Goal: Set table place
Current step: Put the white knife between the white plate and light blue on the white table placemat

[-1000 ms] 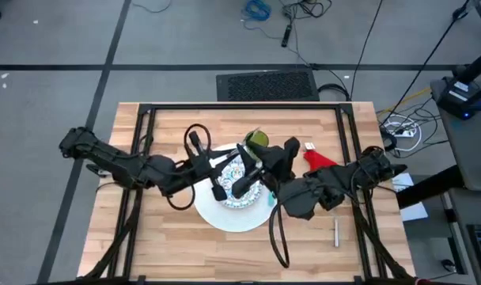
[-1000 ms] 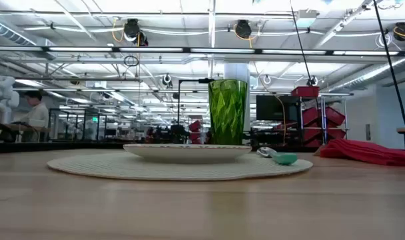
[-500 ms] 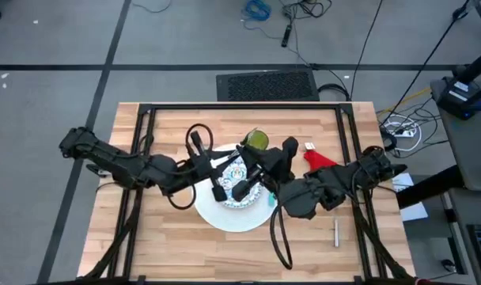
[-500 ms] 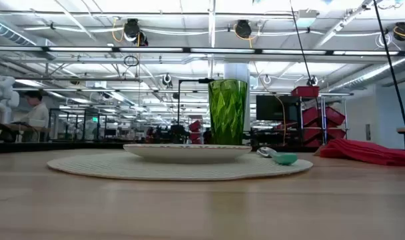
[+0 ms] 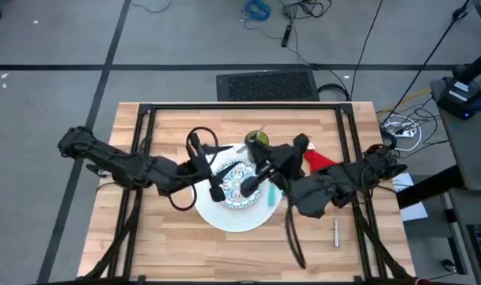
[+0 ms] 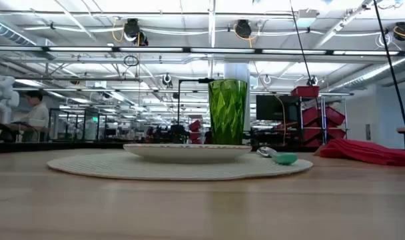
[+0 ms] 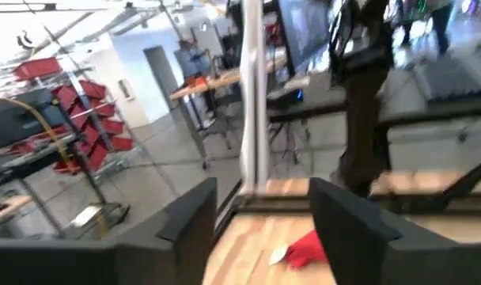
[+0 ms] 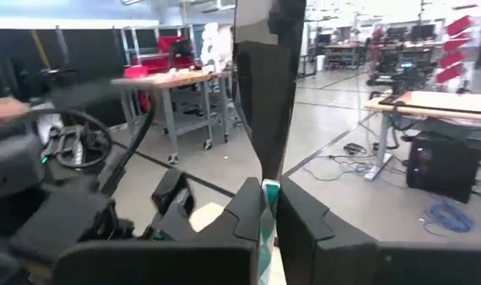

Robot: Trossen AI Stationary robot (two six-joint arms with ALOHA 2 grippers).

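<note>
Both my grippers hover over the small blue-and-red patterned plate: right gripper pinching the teal-handled knife, mostly hidden; left gripper spread, empty.

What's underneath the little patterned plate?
The patterned plate sits on the big white placemat, which rests on the wooden table. Both arms cover parts of the plate and the placemat from above.

My right end effector pinches the teal-handled knife above the patterned plate, which sits on the white placemat. The green tumbler stands upright just beyond; the red napkin lies farther out on the desk.
</note>
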